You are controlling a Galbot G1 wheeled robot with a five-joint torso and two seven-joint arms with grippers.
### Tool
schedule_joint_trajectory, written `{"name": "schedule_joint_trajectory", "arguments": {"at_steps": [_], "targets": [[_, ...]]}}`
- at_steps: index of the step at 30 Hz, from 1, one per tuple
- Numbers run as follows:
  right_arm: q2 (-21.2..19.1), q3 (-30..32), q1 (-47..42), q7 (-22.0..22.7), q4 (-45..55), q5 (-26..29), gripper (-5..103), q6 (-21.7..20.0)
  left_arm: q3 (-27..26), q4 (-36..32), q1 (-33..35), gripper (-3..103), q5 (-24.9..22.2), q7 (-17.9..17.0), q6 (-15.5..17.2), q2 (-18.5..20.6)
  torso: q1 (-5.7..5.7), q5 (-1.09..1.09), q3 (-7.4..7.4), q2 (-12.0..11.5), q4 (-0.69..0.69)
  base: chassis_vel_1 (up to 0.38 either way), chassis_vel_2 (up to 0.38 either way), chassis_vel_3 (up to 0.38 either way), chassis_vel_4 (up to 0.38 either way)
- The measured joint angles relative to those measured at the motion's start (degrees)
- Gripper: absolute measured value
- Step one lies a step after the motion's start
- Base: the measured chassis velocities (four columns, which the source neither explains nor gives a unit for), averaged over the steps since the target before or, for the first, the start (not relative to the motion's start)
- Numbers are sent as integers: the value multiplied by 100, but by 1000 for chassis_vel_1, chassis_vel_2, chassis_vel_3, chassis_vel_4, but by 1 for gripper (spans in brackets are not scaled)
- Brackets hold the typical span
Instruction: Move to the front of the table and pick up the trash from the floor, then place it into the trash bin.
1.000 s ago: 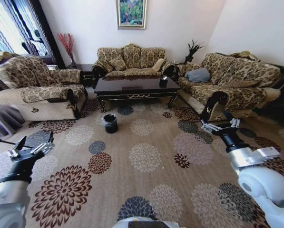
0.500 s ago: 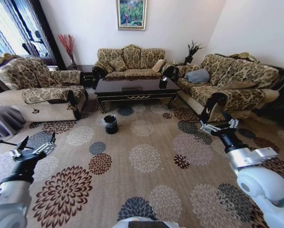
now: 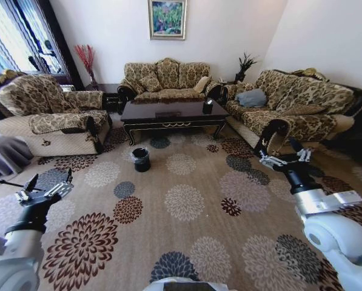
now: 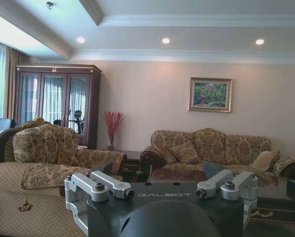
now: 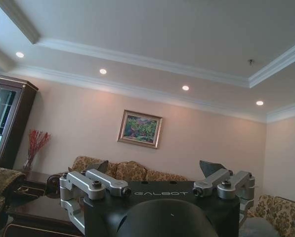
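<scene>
Where carpet spreads: 1 trash bin (image 3: 140, 158), 1 table (image 3: 171, 113), 2 open claws.

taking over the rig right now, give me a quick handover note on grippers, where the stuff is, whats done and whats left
Left gripper: open, holding nothing, raised low over the carpet on the robot's left.
Right gripper: open, holding nothing, raised on the robot's right, near the right-hand sofa.
The table stands far ahead, in front of the middle sofa. The trash bin sits on the carpet in front of the table's left part.
The trash cannot be made out from this distance.
Done: nothing picked up.
Left: reach the front of the table, collect the trash from the floor, drop it in the bin.
</scene>
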Motion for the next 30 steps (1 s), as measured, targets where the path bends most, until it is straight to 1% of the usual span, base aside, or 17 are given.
{"name": "schedule_joint_trajectory", "arguments": {"at_steps": [6, 12, 14, 15, 17, 20, 23, 25, 30], "targets": [[31, -200, 66, -25, 24, -8, 100, 13, -25, 9, 25, 100, 5, -2, -9, 3, -10, 0, -11, -17, 0, 0, 0, 0, 0], [14, -282, 129, -256, -104, 59, 100, 88, -41, 54, 34, 100, 19, 11, -12, 8, -15, 0, -17, -32, 1, 0, 0, 0, 0], [-35, -247, 130, -455, -208, 108, 100, 132, -41, 97, -5, 100, 40, 15, -12, 26, -19, 1, -21, -38, 0, 0, 0, 0, 0], [-35, -247, 130, -455, -208, 108, 100, 132, -41, 97, -5, 100, 40, 15, -12, 26, -19, 1, -21, -38, 0, 0, 0, 0, 0], [-119, -125, 126, -614, -239, 117, 100, 80, -25, 143, -49, 100, 51, 15, -11, 45, -21, 0, -24, -43, 0, 0, 0, 0, 0], [-254, 10, 100, -858, -253, 213, 100, -119, 24, 219, -107, 100, 112, 36, -1, 60, -23, -1, -27, -49, 1, 0, 0, 0, 0], [-277, 37, 91, -914, -261, 232, 100, -156, 48, 254, -131, 100, 150, 65, 7, 65, -24, 0, -28, -52, 0, 0, 0, 0, 0], [-285, 47, 88, -934, -263, 240, 100, -172, 66, 297, -144, 100, 254, 118, 10, 71, -27, 0, -30, -55, 0, 0, 0, 0, 0], [-285, 49, 87, -935, -264, 243, 100, -175, 70, 307, -144, 100, 289, 131, 12, 73, -29, 0, -33, -60, 0, 0, 0, 0, 0]]}}
